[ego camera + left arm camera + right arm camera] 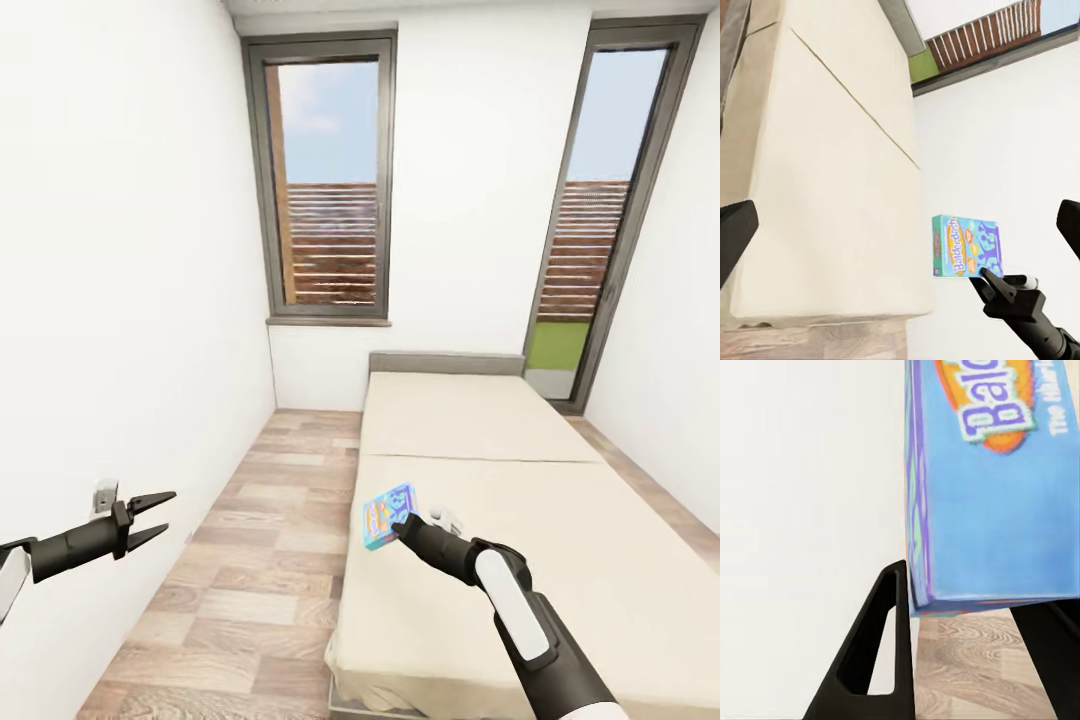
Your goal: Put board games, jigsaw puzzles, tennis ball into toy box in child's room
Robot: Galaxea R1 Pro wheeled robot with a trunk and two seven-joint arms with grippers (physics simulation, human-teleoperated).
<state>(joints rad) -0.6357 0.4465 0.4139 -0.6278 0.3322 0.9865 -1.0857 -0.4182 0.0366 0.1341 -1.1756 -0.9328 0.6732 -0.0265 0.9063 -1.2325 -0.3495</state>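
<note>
My right gripper (pixel 404 524) is shut on a small blue-teal board game (pixel 388 515), held up on edge over the near left side of the bed (pixel 500 450). The right wrist view shows the box's (pixel 997 487) lower edge clamped between the black fingers (pixel 881 645). In the left wrist view the same box (pixel 966 246) hangs in front of the white wall with the right gripper (pixel 994 289) under it, beside the beige mattress (pixel 832 187). My left gripper (pixel 150 515) is open and holds nothing, off to the left near the wall.
A strip of wood-plank floor (pixel 260 560) runs between the white left wall (pixel 120 300) and the bed. Two tall dark-framed windows (pixel 330 180) stand in the far wall. A low grey headboard (pixel 445 362) closes the bed's far end.
</note>
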